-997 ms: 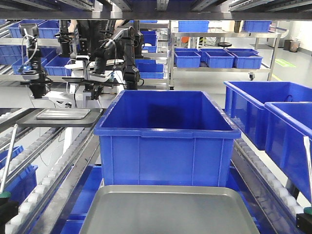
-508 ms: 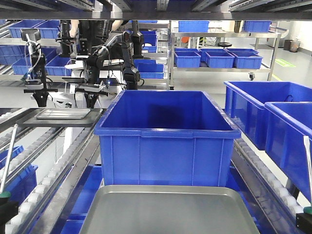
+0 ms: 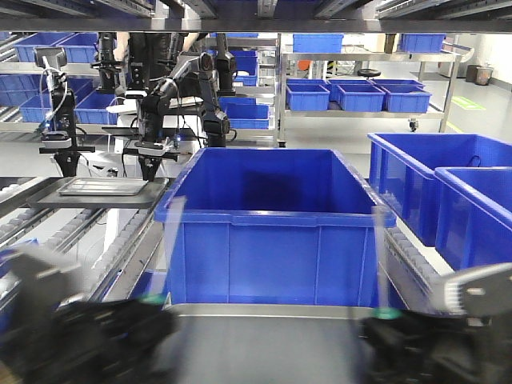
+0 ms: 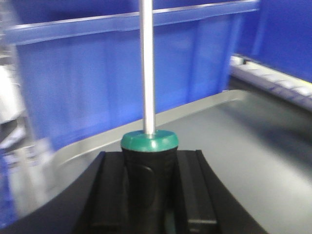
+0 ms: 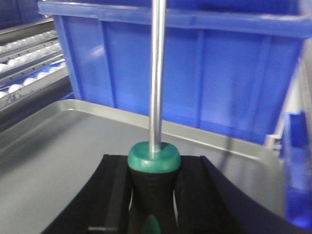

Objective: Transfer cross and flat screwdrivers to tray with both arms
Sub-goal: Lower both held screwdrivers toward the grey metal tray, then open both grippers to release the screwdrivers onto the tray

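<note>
The left black blocky hand (image 4: pixel 148 195) was closed around the black-and-green handle of one slim silver-shafted screwdriver (image 4: pixel 147 97), whose shaft rose straight up out of the hand. The right black blocky hand (image 5: pixel 153 200) gripped the second black-and-green screwdriver (image 5: pixel 157 87) the same way, shaft upright. Both hands hung over the wide shallow grey metal tray (image 5: pixel 58 156), whose rounded low rim curved just beyond each hand. Past that rim stood the deep blue plastic crate (image 3: pixel 272 216). In the front view both arms showed only as dark blurs low in the picture, so their exact pose could not be told.
</note>
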You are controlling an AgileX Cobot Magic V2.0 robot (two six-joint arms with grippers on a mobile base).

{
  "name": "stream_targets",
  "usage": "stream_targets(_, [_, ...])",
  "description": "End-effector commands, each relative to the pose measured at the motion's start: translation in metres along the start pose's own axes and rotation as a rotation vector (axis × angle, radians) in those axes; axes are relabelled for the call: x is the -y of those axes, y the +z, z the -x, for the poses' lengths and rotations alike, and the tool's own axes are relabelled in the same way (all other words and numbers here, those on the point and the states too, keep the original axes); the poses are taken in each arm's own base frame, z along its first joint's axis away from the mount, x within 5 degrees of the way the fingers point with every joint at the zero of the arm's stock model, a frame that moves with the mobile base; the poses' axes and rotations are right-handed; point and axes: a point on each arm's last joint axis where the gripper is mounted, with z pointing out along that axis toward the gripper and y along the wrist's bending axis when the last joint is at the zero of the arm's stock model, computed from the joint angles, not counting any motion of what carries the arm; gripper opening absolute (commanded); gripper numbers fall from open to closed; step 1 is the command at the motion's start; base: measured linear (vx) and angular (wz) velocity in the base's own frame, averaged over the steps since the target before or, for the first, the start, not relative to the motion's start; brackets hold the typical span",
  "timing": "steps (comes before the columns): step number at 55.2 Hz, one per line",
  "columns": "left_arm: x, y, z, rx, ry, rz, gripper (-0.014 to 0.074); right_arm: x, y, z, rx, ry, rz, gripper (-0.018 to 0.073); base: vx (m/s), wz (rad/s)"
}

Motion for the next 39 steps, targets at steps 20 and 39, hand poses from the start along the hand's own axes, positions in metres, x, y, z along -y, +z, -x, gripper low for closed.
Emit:
stream_targets(20, [0.011,0.047,0.01,-0.12,-0.241,-0.009,0.0148,0.001,0.023,0.01,0.015,0.141,-0.031,0.0186,0.0,0.0])
stream_targets(39, [0.011,0.046,0.009,-0.131,-0.247,-0.008,0.0591,-0.002,0.03,0.02,-0.079,0.147,0.007,0.0531,0.0,0.0])
